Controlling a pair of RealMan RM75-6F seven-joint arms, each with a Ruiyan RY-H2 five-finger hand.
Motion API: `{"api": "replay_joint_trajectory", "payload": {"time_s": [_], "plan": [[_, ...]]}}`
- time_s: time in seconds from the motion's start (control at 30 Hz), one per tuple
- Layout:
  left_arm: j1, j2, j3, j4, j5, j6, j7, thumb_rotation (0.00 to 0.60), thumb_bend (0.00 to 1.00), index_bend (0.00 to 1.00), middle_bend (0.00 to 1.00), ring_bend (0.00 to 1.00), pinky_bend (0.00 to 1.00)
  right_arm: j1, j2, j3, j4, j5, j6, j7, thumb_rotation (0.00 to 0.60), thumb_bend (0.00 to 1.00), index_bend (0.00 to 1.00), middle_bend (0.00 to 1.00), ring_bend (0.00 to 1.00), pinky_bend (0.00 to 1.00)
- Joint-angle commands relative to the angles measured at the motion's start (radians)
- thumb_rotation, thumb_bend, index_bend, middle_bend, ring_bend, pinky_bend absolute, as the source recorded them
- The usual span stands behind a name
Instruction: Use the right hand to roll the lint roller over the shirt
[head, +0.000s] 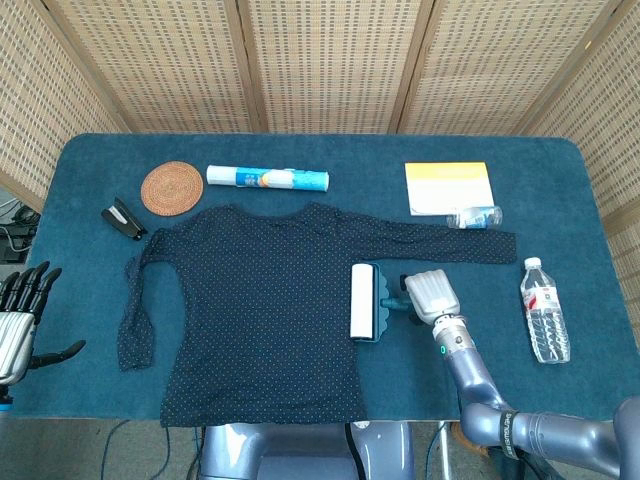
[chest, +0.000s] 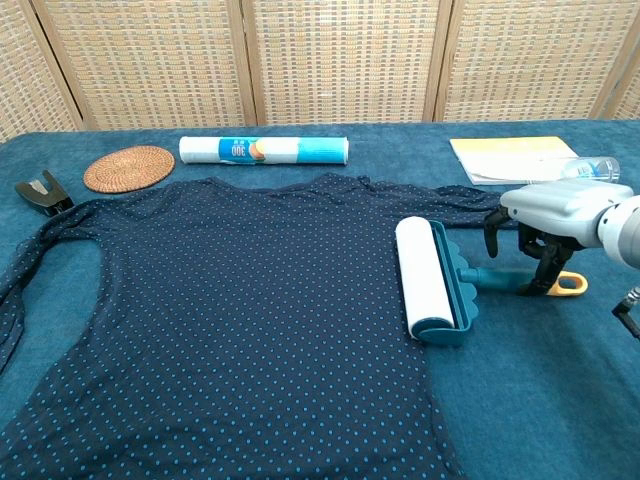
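Beside the shirt (chest: 230, 320), the right hand (chest: 556, 212) curls its fingers around the lint roller (chest: 440, 282) handle; a water bottle (head: 545, 323) lies nearby; the left hand (head: 20, 325) rests with fingers spread.

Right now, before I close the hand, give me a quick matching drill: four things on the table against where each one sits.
Things:
1. lint roller
2. coaster
3. water bottle
4. right hand

Places:
A. far left, beside the stapler
B. over the roller's handle
C. right edge of the shirt
D. near right, clear of the shirt

Pairs: 1-C, 2-A, 3-D, 4-B
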Motion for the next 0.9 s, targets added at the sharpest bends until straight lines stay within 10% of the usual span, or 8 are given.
{"api": "replay_joint_trajectory", "payload": {"time_s": [0.03,0.37,0.67,0.9], "plan": [[-0.001,-0.001,0.0,0.002,-0.002,-0.002,0.002,0.6,0.0,0.0,0.0,0.0,0.0,0.002,-0.012,-0.006,0.013,-0.005,-0.001,0.004,0.6,0.36,0.44,1.0,1.0,1.0],[-0.002,0.0,-0.001,0.004,-0.009,-0.007,-0.002,0.6,0.0,0.0,0.0,0.0,0.0,0.002,-0.062,-0.023,0.081,0.012,0.0,-0.008,0.6,0.37,0.47,1.0,1.0,1.0],[-0.004,0.001,0.0,0.001,-0.008,-0.01,-0.003,0.6,0.0,0.0,0.0,0.0,0.0,0.004,-0.054,-0.028,0.087,-0.013,0.004,-0.012,0.6,0.73,0.68,1.0,1.0,1.0],[-0.006,0.003,0.001,0.003,-0.011,-0.016,-0.011,0.6,0.0,0.0,0.0,0.0,0.0,0.056,0.007,0.0,0.033,-0.067,0.013,-0.076,0.6,0.79,0.7,1.0,1.0,1.0]]}}
